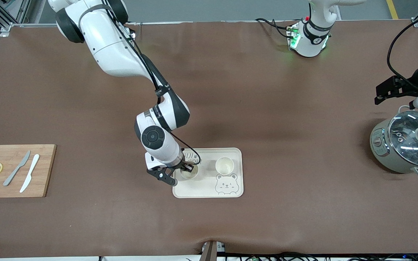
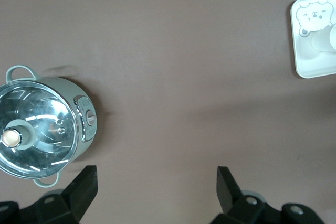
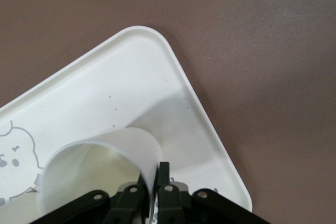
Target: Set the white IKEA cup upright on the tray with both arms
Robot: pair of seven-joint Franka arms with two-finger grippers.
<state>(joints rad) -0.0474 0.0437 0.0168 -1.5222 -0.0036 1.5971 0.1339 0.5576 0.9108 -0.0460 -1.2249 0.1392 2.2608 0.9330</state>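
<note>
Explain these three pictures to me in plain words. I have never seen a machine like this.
Two white robot arms work at a brown table. The big picture looks down from a high camera facing them; each of the other two comes from a camera on one arm's wrist. The right claw is over the tray, shut on the rim of a white cup standing upright there. A second cup stands beside it. The left claw waits open above the table by a lidded cooker. A cutting board holds two knives and lemon slices.
</note>
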